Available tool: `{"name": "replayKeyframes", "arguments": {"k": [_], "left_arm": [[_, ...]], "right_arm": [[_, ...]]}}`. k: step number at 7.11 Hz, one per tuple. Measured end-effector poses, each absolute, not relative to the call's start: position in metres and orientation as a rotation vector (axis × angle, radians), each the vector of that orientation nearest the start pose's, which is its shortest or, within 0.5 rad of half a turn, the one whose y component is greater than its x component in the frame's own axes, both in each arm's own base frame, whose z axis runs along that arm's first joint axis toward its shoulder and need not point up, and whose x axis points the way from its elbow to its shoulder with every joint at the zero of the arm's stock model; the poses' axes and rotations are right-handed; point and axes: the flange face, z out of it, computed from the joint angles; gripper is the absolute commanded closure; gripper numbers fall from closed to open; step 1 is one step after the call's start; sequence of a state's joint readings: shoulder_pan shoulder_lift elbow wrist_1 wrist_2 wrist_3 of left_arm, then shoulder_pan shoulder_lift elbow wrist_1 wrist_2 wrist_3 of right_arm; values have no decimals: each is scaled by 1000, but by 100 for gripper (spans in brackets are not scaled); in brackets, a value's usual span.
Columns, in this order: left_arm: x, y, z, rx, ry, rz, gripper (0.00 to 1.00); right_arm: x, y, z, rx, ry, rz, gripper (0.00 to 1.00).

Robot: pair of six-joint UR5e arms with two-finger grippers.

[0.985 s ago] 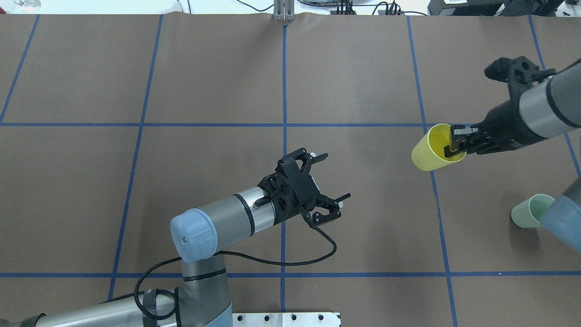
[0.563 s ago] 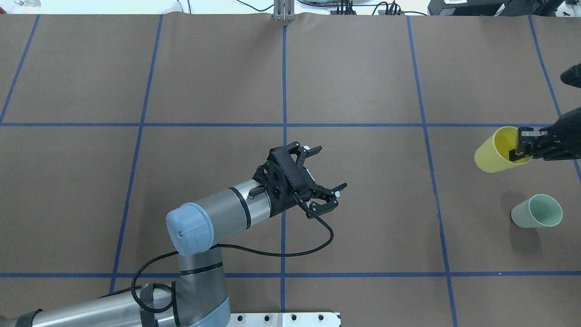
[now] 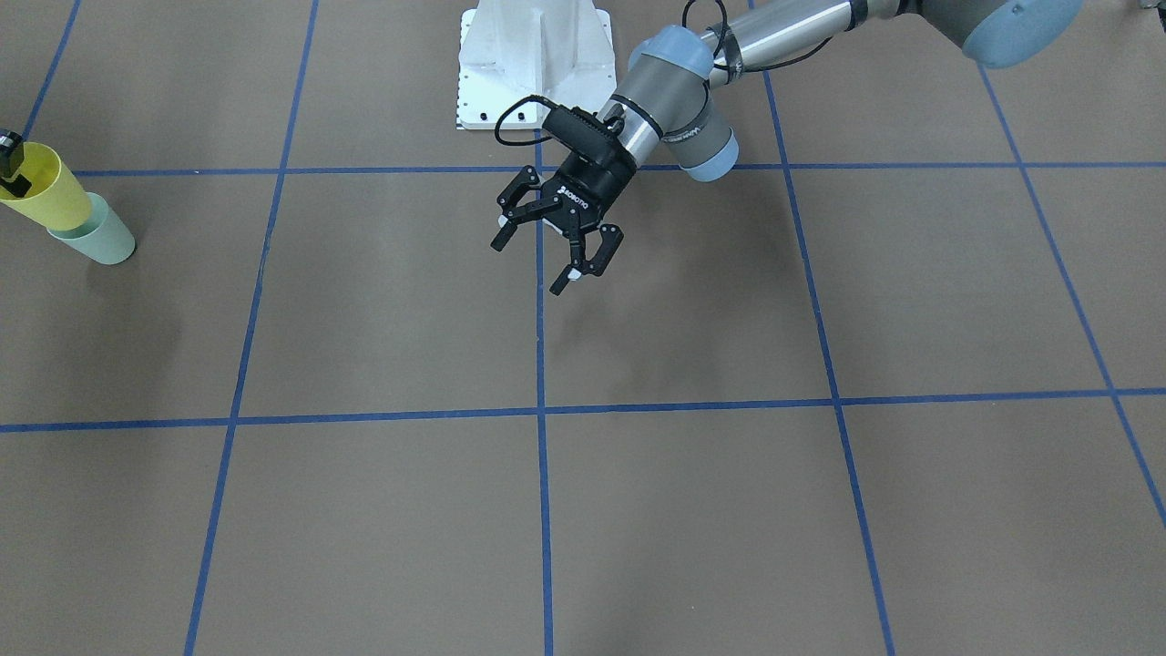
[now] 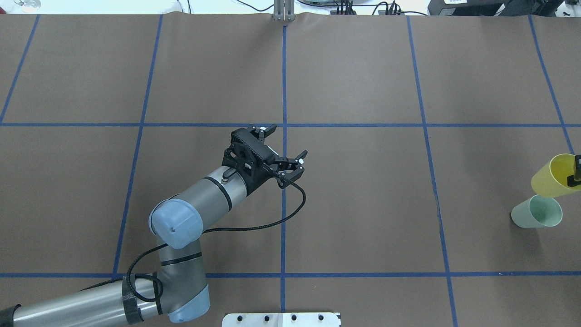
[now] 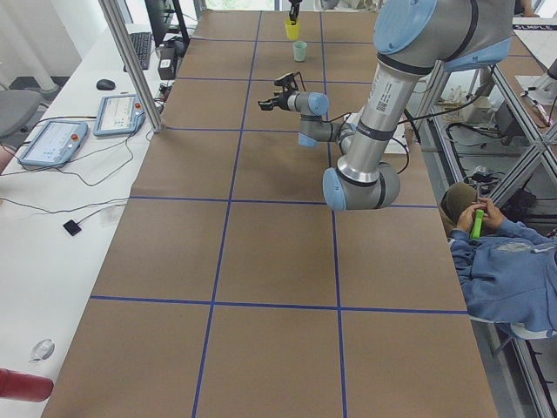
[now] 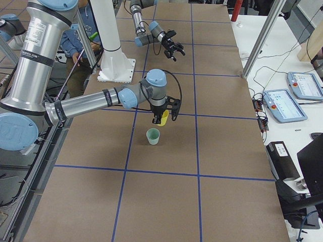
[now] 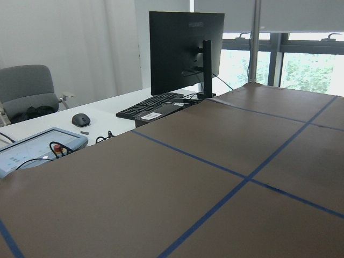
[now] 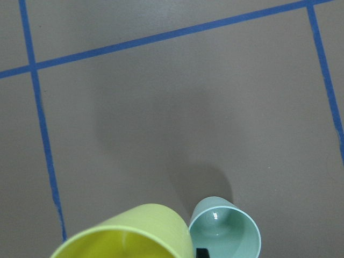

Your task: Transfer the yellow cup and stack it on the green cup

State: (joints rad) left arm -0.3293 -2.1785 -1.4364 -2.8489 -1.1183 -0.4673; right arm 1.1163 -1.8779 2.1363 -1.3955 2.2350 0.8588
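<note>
The yellow cup (image 4: 550, 180) hangs tilted at the table's far right edge, held by its rim in my right gripper (image 4: 574, 178), which is shut on it. It also shows in the front view (image 3: 47, 193) and the right wrist view (image 8: 129, 232). The green cup (image 4: 535, 212) stands upright on the table just beside and below the yellow cup, mouth up and with nothing in it (image 8: 226, 232). The yellow cup is not inside it. My left gripper (image 4: 289, 142) is open and empty, raised above the table's middle.
Brown table cover with a blue tape grid (image 4: 284, 125). The white robot base plate (image 3: 533, 64) sits at the robot's side. Desks with a monitor, keyboard and pendants (image 5: 52, 139) lie beyond the table's far side.
My right gripper carried the yellow cup to the right and nearer the robot, up beside the green cup. My left arm moved to the left, gripper still open.
</note>
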Motion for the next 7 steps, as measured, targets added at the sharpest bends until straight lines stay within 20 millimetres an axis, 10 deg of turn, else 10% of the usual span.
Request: {"name": "replayKeyframes", "arguments": {"k": [7], "left_arm": [[566,-387,231,1346,1060,150,1]], "right_arm": [[-101,-355,536,-168,-779,229,100]]}}
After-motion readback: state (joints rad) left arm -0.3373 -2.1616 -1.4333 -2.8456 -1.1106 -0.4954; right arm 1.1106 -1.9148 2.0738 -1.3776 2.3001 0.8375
